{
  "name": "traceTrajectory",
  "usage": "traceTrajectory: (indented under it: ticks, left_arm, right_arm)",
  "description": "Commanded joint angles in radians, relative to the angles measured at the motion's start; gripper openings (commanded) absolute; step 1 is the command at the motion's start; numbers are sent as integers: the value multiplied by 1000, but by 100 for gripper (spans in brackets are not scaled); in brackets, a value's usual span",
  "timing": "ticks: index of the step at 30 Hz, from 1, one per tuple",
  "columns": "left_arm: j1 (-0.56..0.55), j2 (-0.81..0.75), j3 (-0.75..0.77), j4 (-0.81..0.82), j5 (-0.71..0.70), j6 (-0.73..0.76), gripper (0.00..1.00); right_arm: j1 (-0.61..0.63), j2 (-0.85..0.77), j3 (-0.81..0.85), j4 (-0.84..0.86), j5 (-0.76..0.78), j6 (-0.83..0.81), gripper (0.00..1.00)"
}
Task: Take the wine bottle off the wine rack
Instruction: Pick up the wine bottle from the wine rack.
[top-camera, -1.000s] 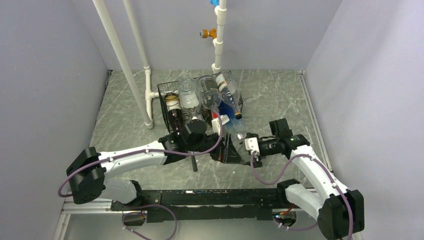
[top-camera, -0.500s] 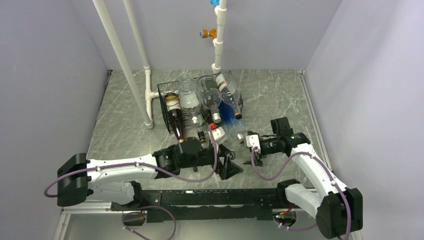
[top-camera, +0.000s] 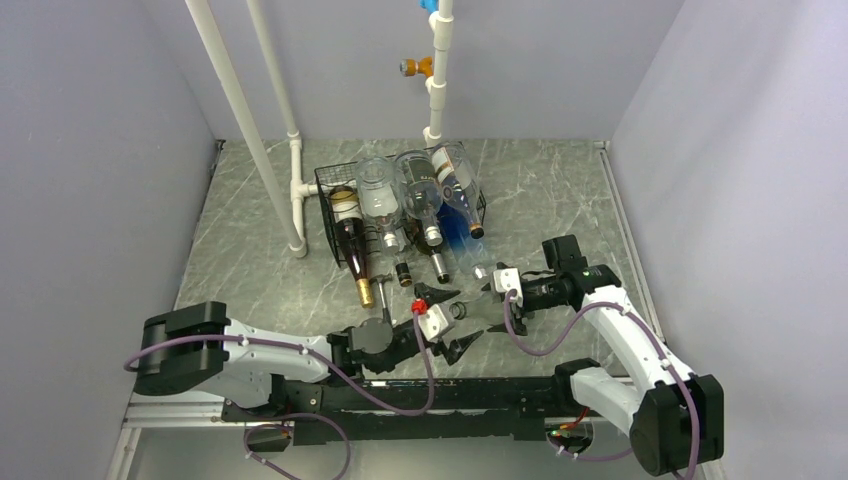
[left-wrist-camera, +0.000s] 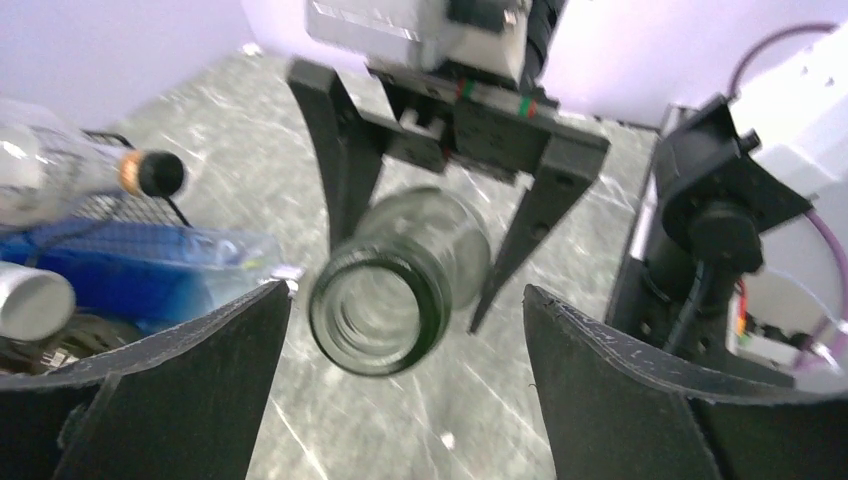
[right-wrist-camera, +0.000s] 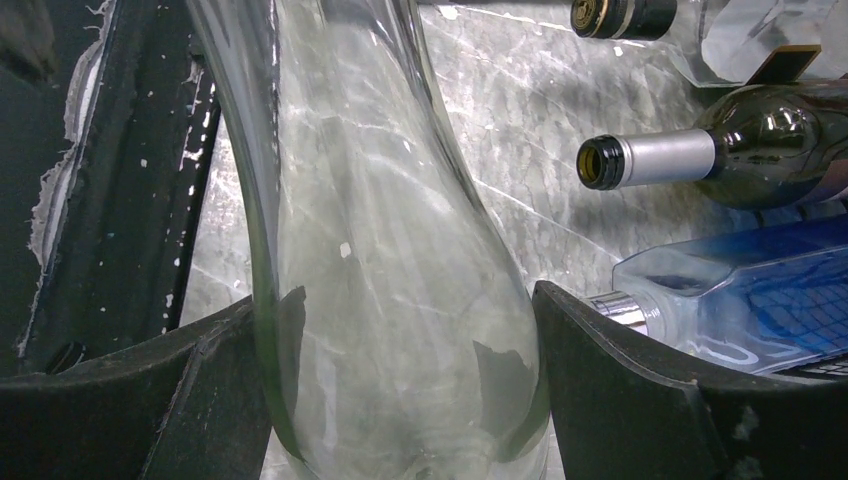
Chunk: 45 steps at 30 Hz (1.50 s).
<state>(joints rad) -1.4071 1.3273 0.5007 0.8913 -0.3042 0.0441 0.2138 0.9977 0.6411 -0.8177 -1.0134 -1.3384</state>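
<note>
In the right wrist view the clear bottle (right-wrist-camera: 390, 300) runs off the top and bottom edges, while the blue bottle (left-wrist-camera: 130, 265) at the left wrist view's left edge is blurred and cut off.

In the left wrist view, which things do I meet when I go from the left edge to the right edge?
blue bottle → clear bottle, its open mouth facing the camera → right arm

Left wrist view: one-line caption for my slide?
Right gripper holds a clear bottle, mouth toward the open left gripper.
</note>
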Motion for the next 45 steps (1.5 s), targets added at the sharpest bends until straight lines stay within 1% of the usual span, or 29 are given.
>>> traceTrajectory:
  ticks: [1, 4, 7, 10, 12, 14, 17, 19, 22, 24, 26, 29, 31, 33, 34, 35, 37, 38, 40, 42, 45]
  left_arm:
    - [-13, 16, 0, 240, -119, 89, 90]
    - [-13, 26, -17, 301, -121, 75, 86]
    - [-13, 38, -14, 312, -107, 44, 79]
    - [-13, 56, -8, 321, -93, 16, 66]
    - [-13, 62, -4, 315, -94, -3, 56]
    - [-13, 65, 0, 304, -91, -15, 55]
    - [-13, 65, 0, 298, -91, -37, 62]
    - [-13, 68, -9, 320, -92, -78, 65]
    - [-11, 84, -25, 376, -90, -106, 64]
    - [-11, 95, -31, 406, -84, -114, 60]
    - [-9, 102, -34, 432, -79, -117, 53]
    - [-4, 102, -27, 421, -60, -122, 37]
    - [-2, 97, -26, 417, -57, -122, 29]
    - [-1, 88, -29, 421, -57, -118, 18]
    - [-1, 80, -24, 411, -53, -112, 11]
    - [0, 70, -16, 390, -51, -107, 1]
    - [3, 46, 15, 320, -40, -94, 0]
    - [6, 34, 40, 268, -32, -84, 0]
    - [11, 17, 96, 154, -12, -67, 0]
    - [19, 8, 149, 51, 8, -60, 0]
    - [36, 4, 209, -76, 27, -69, 0]
  right_arm:
    - [-8, 2, 60, -16, -104, -8, 53]
    - [-10, 5, 61, -17, -106, -11, 53]
    - [-10, 6, 62, -20, -109, -11, 53]
    - [-12, 4, 63, -20, -110, -9, 53]
    - [-15, 2, 63, -20, -114, -6, 53]
    - [-17, 2, 62, -17, -115, -3, 53]
    - [-21, -2, 63, -17, -121, 2, 53]
    - [-22, -2, 64, -18, -126, 4, 53]
    - [-23, -3, 67, -20, -130, 5, 53]
    - [-24, -1, 68, -22, -132, 4, 53]
    - [-25, -3, 68, -24, -134, 2, 53]
    - [-26, -2, 68, -23, -134, 6, 54]
    - [-26, -2, 68, -23, -134, 8, 54]
    - [-25, -3, 67, -24, -130, 6, 54]
    - [-26, -3, 65, -24, -127, 7, 55]
    - [-25, -3, 63, -24, -126, 12, 58]
    - [-25, -6, 65, -34, -124, 17, 67]
    - [-25, -8, 67, -41, -123, 23, 73]
    - [-26, -17, 78, -44, -120, 54, 83]
    - [-25, -26, 92, -44, -116, 94, 89]
    - [-26, -36, 118, -51, -116, 150, 94]
